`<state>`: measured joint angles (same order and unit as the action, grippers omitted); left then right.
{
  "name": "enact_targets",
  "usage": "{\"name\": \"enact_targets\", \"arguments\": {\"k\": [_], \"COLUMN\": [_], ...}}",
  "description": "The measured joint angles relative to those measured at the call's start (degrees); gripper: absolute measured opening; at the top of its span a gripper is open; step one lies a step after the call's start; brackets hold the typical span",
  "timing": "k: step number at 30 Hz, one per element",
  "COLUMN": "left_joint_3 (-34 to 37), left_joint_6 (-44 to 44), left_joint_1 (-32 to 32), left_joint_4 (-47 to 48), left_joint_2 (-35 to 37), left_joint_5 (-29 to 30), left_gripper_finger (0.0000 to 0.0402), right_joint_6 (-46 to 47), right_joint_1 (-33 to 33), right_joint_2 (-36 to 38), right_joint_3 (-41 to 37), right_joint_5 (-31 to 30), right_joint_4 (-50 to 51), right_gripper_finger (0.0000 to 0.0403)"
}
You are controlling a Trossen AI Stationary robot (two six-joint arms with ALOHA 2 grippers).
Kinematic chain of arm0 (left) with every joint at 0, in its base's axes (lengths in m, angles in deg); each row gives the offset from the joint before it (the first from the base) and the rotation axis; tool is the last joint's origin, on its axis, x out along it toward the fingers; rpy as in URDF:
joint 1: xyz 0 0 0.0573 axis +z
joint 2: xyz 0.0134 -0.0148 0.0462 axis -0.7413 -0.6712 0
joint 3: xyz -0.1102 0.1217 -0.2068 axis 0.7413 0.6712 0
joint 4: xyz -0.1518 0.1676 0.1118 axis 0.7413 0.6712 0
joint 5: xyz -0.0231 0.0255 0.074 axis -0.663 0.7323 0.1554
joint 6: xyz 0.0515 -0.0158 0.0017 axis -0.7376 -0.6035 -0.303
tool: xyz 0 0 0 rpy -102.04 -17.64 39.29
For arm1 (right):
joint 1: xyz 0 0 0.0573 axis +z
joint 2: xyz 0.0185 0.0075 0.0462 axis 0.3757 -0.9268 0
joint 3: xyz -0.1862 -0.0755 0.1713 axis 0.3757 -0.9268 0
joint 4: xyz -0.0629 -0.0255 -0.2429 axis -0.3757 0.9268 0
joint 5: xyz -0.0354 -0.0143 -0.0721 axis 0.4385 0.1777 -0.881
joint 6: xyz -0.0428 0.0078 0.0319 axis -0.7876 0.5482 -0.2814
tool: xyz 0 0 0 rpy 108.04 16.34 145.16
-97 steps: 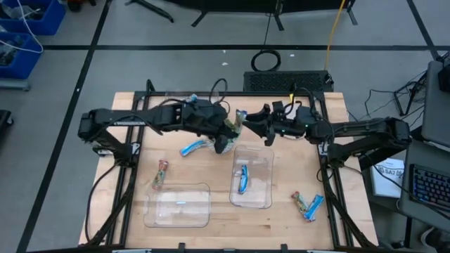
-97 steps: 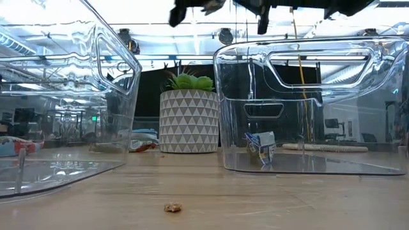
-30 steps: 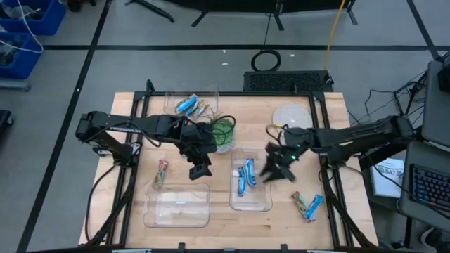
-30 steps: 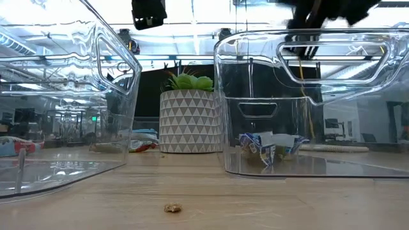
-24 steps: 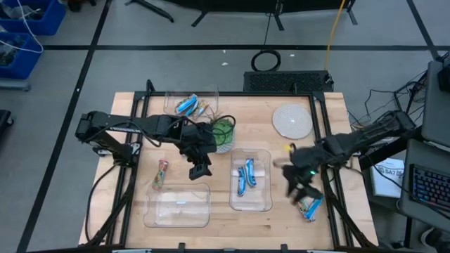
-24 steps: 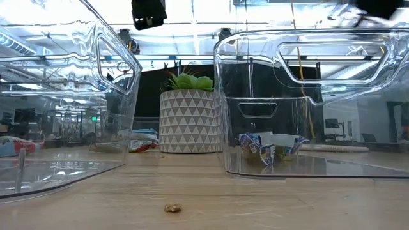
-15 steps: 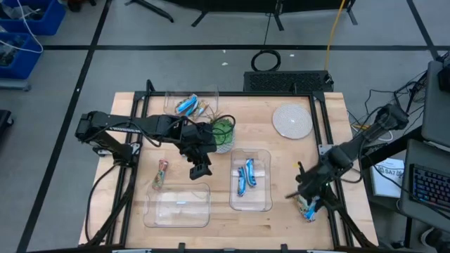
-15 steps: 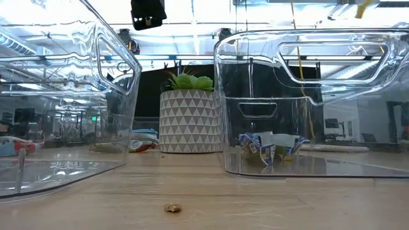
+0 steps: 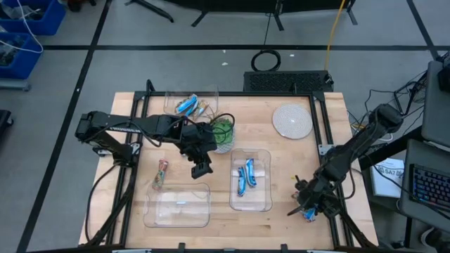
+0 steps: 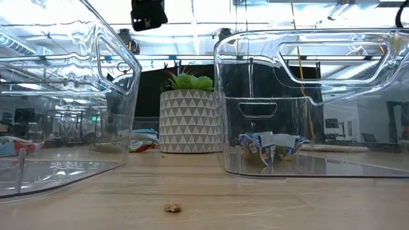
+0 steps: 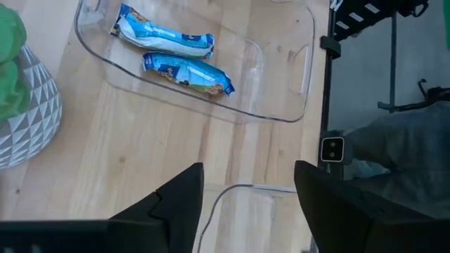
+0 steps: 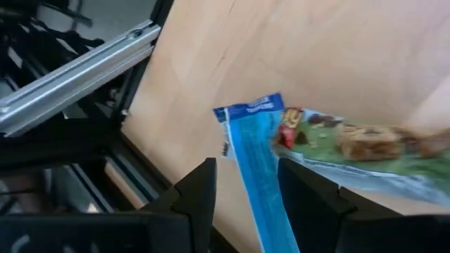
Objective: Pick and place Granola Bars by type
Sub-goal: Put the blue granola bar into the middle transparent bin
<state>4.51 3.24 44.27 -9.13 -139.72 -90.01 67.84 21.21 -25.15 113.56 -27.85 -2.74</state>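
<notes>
Two blue bars (image 9: 245,176): I see them lying in the right bin (image 9: 261,204).
Right gripper (image 9: 307,205): fingers spread, low over a blue bar (image 12: 256,176) and a green bar (image 12: 365,151) at the table's (image 9: 281,169) near right corner.
Left gripper (image 9: 202,169): spread and empty, between plant (image 9: 222,131) and left bin (image 9: 156,214).
Loose bar (image 9: 162,173): left of it.

Two dark, slender jointed arms (image 9: 133,125), black cables looping along them. Left gripper (image 11: 246,204) has two matte black, broad, blunt fingers (image 11: 179,204). Right gripper (image 12: 242,193) has the same black fingers (image 12: 197,193), edges rounded.
</notes>
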Motion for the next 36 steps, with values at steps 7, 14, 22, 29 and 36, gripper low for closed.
{"name": "enact_targets", "arguments": {"k": [7, 14, 22, 29, 36], "left_joint_3": [0.00, 0.00, 0.00, 0.00, 1.41], "left_joint_6": [0.55, 1.37, 1.43, 4.60, -2.72], "left_joint_1": [0.00, 0.01, 0.12, 0.87, 3.70], "left_joint_4": [-0.02, -0.01, 0.12, 13.21, 20.01], "left_joint_2": [0.00, 0.00, 0.00, 0.00, 1.73], "left_joint_5": [-0.04, -0.70, -3.06, 3.85, 7.84], "left_gripper_finger": [0.0223, 0.0223, 0.0223, 0.0223, 0.0223], "right_joint_6": [4.26, 11.17, 12.88, 10.33, 6.41], "right_joint_1": [1.04, 1.04, -0.52, -11.90, -30.29], "right_joint_2": [-0.01, 0.90, 7.39, 7.48, -0.06], "right_joint_3": [-7.70, -10.10, 3.04, 19.82, 23.09], "right_joint_5": [-0.69, 2.23, 4.60, -7.94, -11.91], "right_joint_4": [-7.68, -5.07, 10.19, 12.74, -6.87], "right_gripper_finger": [0.0143, 0.0040, 0.0009, 0.0008, 0.0007]}}
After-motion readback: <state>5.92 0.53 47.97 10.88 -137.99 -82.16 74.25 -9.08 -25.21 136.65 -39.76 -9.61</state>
